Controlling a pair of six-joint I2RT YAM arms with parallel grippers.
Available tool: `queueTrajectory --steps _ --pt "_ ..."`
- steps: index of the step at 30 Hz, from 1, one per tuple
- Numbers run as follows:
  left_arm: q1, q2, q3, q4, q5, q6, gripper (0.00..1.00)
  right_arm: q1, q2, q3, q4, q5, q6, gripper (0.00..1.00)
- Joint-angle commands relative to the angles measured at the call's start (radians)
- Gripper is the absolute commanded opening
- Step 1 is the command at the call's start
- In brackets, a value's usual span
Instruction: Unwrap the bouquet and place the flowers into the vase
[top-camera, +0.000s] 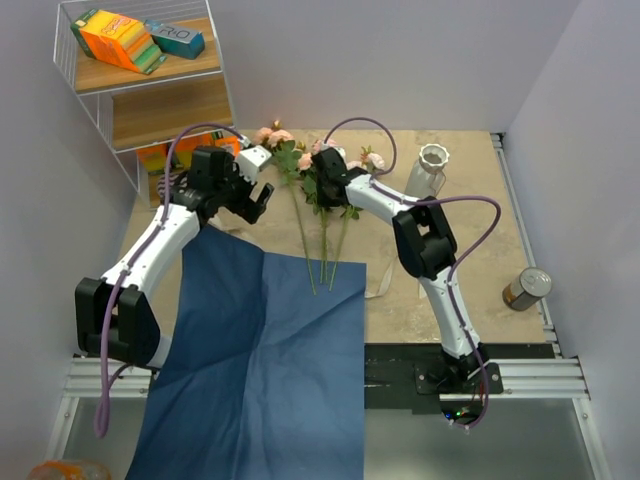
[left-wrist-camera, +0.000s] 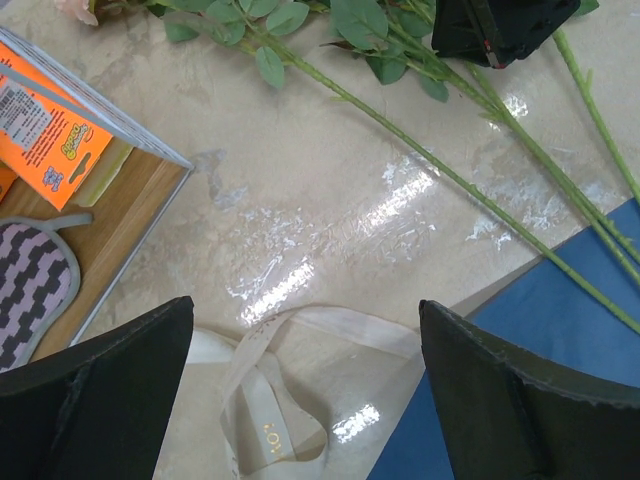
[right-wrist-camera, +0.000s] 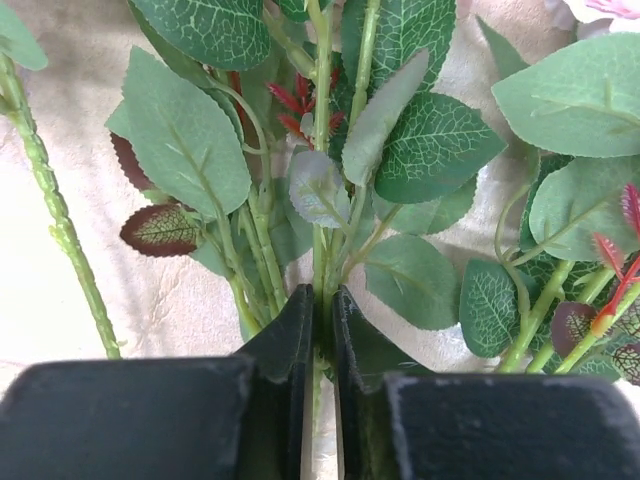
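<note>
top external: flowers (top-camera: 322, 235) lie loose on the table (top-camera: 450, 260), pink heads toward the back, stems running down onto the top edge of the unfolded blue paper (top-camera: 260, 340). right gripper (top-camera: 322, 172) is down in the leaves near the heads. left gripper (top-camera: 262, 200) hangs over the paper's top left corner, jaws spread wide, holding nothing. white ribbed vase (top-camera: 430, 168) stands upright just right of the rose heads, not touching them. metal can (top-camera: 527, 288) sits near the right table edge. cream ribbon (top-camera: 380, 285) lies by the paper's right edge. wire shelf (top-camera: 140, 70), top tier: orange box (top-camera: 115, 38) and teal box (top-camera: 175, 38), print too small to read.

left wrist: fingers (left-wrist-camera: 100, 390) far apart over bare table. the ribbon (left-wrist-camera: 270, 380) loops between them, gold lettering on it, not legible. orange box (left-wrist-camera: 40, 130) at the shelf foot has a white printed label and a cartoon logo, text unreadable; a lilac-and-black zigzag pad (left-wrist-camera: 35, 280) lies beside it.

right wrist: fingers (right-wrist-camera: 290, 340) nearly together, pinching one thin green stem among the leaves.
</note>
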Motion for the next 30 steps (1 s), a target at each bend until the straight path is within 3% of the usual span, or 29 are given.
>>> queueTrajectory --steps 1,13,19,28,30 --pt "0.015 -0.068 -0.016 0.008 -0.008 0.037 0.99 -0.003 -0.098 -0.028 0.031 -0.008 -0.013 0.03" --pt "0.074 -0.114 -0.036 0.013 0.006 0.025 0.99 -0.002 -0.49 -0.207 0.115 0.008 -0.039 0.0" --pt "0.081 -0.111 -0.016 0.004 0.026 0.014 0.99 -0.003 -0.685 -0.267 0.171 0.023 -0.135 0.0" --pt "0.107 -0.109 0.027 -0.001 0.073 -0.012 0.99 -0.02 -0.797 -0.189 0.404 0.456 -0.518 0.0" --pt "0.117 -0.102 0.041 0.002 0.086 -0.029 0.99 -0.034 -0.825 -0.207 0.555 0.509 -0.606 0.0"
